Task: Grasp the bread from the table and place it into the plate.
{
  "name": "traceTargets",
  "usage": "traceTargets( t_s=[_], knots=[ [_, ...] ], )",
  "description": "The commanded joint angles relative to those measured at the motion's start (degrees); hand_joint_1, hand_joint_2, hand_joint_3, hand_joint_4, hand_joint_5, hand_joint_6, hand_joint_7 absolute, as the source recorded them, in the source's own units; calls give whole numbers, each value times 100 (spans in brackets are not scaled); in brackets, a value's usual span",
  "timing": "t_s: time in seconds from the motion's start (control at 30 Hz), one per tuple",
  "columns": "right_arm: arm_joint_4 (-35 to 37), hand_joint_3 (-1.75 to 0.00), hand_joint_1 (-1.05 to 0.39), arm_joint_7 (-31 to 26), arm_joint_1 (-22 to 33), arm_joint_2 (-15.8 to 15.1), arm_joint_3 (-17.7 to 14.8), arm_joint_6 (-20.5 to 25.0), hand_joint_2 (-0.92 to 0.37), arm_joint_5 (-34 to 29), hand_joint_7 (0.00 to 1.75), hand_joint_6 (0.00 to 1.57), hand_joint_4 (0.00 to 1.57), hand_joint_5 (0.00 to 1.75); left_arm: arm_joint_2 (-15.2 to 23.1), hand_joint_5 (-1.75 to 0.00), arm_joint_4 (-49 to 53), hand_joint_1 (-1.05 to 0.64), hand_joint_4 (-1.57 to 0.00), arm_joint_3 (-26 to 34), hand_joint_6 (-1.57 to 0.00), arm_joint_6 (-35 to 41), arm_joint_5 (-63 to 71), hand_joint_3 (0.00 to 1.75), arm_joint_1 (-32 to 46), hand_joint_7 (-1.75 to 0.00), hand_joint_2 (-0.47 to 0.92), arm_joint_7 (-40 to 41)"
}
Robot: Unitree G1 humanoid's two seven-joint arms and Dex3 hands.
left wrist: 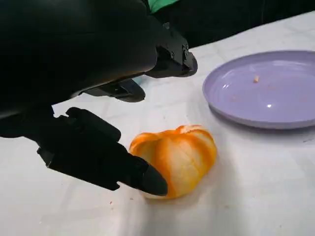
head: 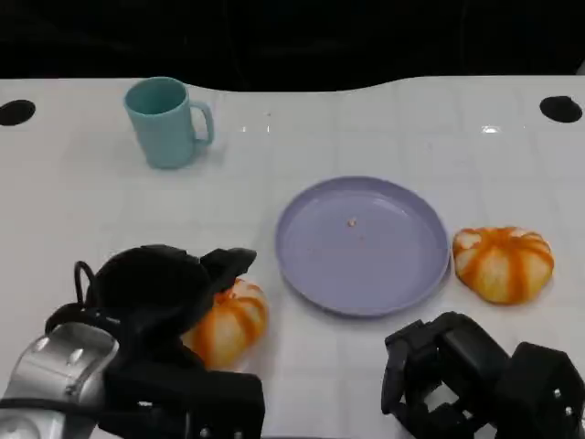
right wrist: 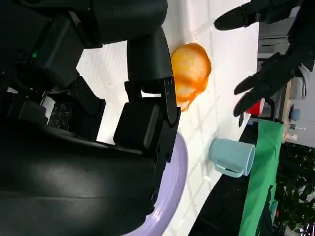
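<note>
Two orange-and-white striped bread rolls lie on the white desk (head: 91, 210), one on each side of the lavender plate (head: 363, 245). Left roll (head: 227, 320) sits just off the plate's near-left rim, not touching it. Right roll (head: 504, 263) rests just beside the plate's right rim. Plate carries only a few crumbs.

Left robot hand (head: 169, 288) is over and beside the left roll, fingers spread. Left wrist view: one lower finger (left wrist: 147, 178) has its tip against the roll's near side (left wrist: 179, 155); the upper fingers reach above the roll with a gap beneath them. Roll still flat on the desk, not lifted. The hand is wide apart, not clamped on anything.

Right robot hand (head: 448, 375) sits low at the near edge of the desk, in front of the plate and the right roll, close to the plate's rim. Fingers look curled in, nothing seen between them; exact closure hard to read.

Teal mug (head: 167, 121) stands upright at the far left of the desk, handle facing right, well apart from everything else.
</note>
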Motion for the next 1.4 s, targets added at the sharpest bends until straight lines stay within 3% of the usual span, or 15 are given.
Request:
traceTargets(
  t_s=[0.03, 0.33, 0.6, 0.7, 0.73, 0.77, 0.8, 0.87, 0.93, 1.0, 1.03, 1.13, 1.2, 1.27, 1.4],
  knots=[
    [14, -141, -105, -5, 17, -42, -21, -9, -9, 40, 110, 157, 157, 130, -121, -7, 364, -35, -37, -266, -22, 389, 325, 0, -238, -1, 71, -34],
    [34, -136, -105, 5, 49, -41, -19, -36, -13, 47, 107, 157, 157, 128, -572, -5, 1592, -38, -34, -775, -17, 1024, 562, 1, -808, 0, 73, 163],
    [-79, -133, -105, -22, 101, -56, 2, 43, -16, 2, 108, 157, 156, 128, -727, -4, 2907, -40, -33, -999, -16, 805, 166, 1, -1212, 0, 75, 930],
    [-88, -132, -105, -30, 92, -61, 4, 50, -16, -15, 108, 157, 157, 128, -708, -8, 3262, -41, -42, -1070, -21, 686, 35, 3, -1343, -2, 80, 1090],
    [-121, -132, -105, -39, 106, -55, 5, 90, -16, -13, 108, 157, 157, 128, -686, -16, 3350, -41, -55, -1106, -29, 643, 12, 5, -1392, -6, 84, 1097],
    [-124, -132, -105, -32, 114, -44, 1, 86, -15, 9, 108, 157, 157, 128, -657, -37, 3441, -41, -58, -1142, -39, 571, -5, 5, -1437, -4, 87, 1141],
    [-113, -132, -105, -18, 117, -34, -3, 62, -14, 36, 108, 157, 157, 128, -635, -78, 3512, -39, -60, -1165, -56, 508, -37, 10, -1469, -5, 89, 1190],
    [-78, -133, -105, -21, 117, -35, 1, -27, -14, 23, 109, 157, 157, 128, -602, -122, 3626, -35, -69, -1168, -87, 375, -135, 22, -1493, -7, 91, 1353],
    [-72, -133, -105, -35, 121, -45, 8, -51, -15, -6, 109, 157, 157, 128, -572, -130, 3699, -33, -76, -1192, -103, 299, -184, 29, -1512, -7, 92, 1480],
    [-58, -134, -105, -30, 114, -49, 6, -68, -15, -4, 109, 157, 156, 128, -550, -131, 3768, -33, -77, -1177, -106, 151, -234, 30, -1470, -7, 92, 1823],
    [-52, -134, -105, -38, 107, -53, 6, -77, -16, -15, 109, 157, 156, 128, -536, -145, 3822, -32, -75, -1157, -114, 29, -265, 42, -1429, -12, 92, 2121],
    [-67, -133, -105, -56, 106, -52, 9, -55, -16, -28, 109, 157, 156, 128, -520, -155, 3978, -31, -72, -1107, -117, -262, -413, 53, -1372, -16, 92, 2741],
    [-69, -134, -105, -54, 103, -45, 8, -31, -15, -11, 110, 157, 157, 128, -524, -170, 4089, -28, -71, -1081, -94, -443, -509, 70, -1359, -81, 85, 3088],
    [-35, -134, -105, -31, 94, -37, 3, -58, -14, 23, 110, 157, 157, 129, -527, -174, 4208, -27, -74, -1062, -77, -643, -598, 87, -1347, -122, 76, 3454],
    [-27, -134, -105, -5, 113, -32, 6, -83, -15, 55, 109, 157, 157, 129, -520, -175, 4443, -25, -78, -1060, -67, -1022, -654, 106, -1365, -151, 64, 4161]
  ],
)
